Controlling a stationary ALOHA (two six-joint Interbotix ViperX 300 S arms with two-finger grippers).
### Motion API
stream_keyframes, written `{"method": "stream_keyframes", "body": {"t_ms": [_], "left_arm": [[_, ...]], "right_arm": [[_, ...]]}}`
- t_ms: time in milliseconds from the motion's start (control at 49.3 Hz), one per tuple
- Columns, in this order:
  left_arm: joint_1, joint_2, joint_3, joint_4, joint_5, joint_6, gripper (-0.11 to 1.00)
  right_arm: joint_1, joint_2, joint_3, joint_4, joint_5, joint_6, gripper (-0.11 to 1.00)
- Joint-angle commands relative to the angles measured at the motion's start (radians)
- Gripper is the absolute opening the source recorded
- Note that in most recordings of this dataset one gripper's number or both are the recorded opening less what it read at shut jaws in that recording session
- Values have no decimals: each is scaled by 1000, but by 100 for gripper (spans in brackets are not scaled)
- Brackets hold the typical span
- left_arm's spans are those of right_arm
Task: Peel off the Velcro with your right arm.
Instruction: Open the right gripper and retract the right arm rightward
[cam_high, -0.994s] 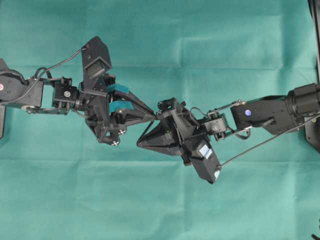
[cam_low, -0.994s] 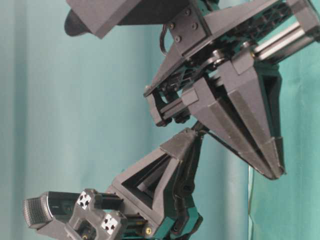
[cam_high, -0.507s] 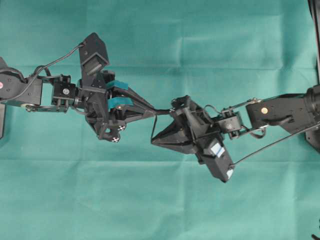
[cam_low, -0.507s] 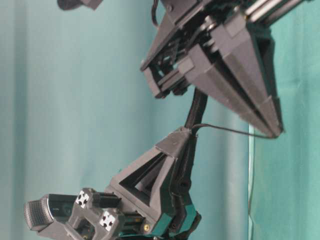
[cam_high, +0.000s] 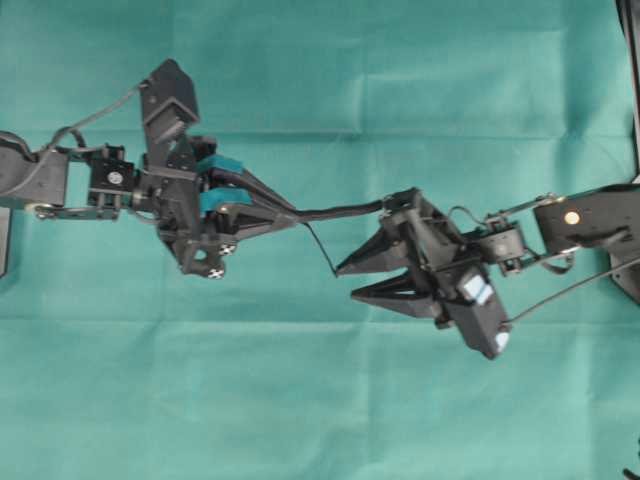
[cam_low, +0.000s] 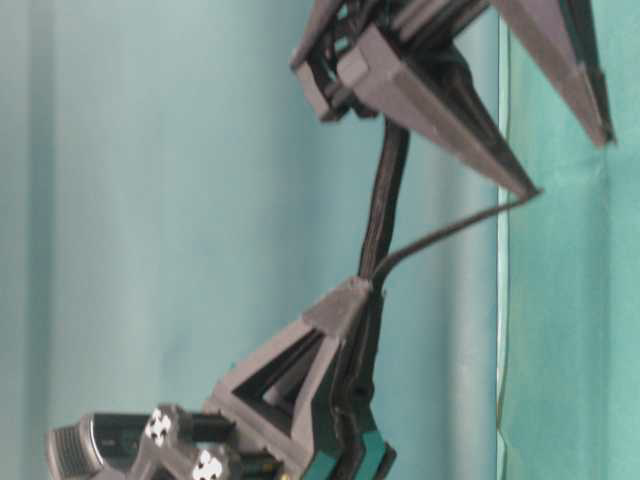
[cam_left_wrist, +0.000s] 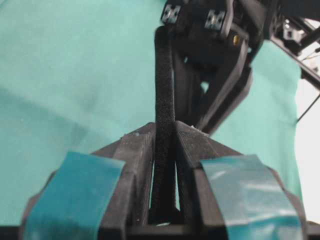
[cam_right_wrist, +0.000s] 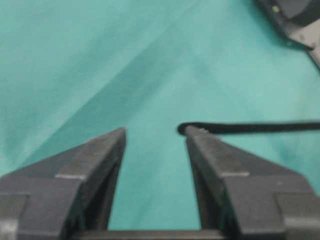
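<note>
The Velcro (cam_high: 320, 247) is a thin black strip. It runs from the left gripper's tips down to the upper fingertip of my right gripper (cam_high: 347, 284). In the right wrist view its rounded end (cam_right_wrist: 183, 129) touches one fingertip (cam_right_wrist: 192, 135) of the right gripper (cam_right_wrist: 155, 131), which is open with nothing between its fingers. My left gripper (cam_high: 290, 213), with teal tape, is shut on a thick fuzzy black band (cam_left_wrist: 164, 75). This band (cam_high: 340, 210) stretches right towards the right gripper's base. At table level the Velcro (cam_low: 450, 228) branches off the band (cam_low: 385, 200).
Green cloth (cam_high: 320, 400) covers the whole table. A dark edge (cam_high: 628, 60) runs along the far right. Both arms hold their grippers above the cloth, near the middle.
My right gripper has opened and pulled back to the right. The thin strip has come away from the thick band along most of its length. The left gripper shifted slightly left.
</note>
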Motion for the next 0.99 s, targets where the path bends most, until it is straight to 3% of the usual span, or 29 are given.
{"method": "stream_keyframes", "body": {"t_ms": [0,548,974], "left_arm": [[3,-41,5,0,-21,2,10],[3,-109,94,0,-60,6,10],[-5,-158,140,0,-69,72,10]], "right_arm": [[5,-44,15,6,-32,2,12],[-3,-141,101,133,-61,2,12],[-3,-196,132,296,-61,2,12]]}}
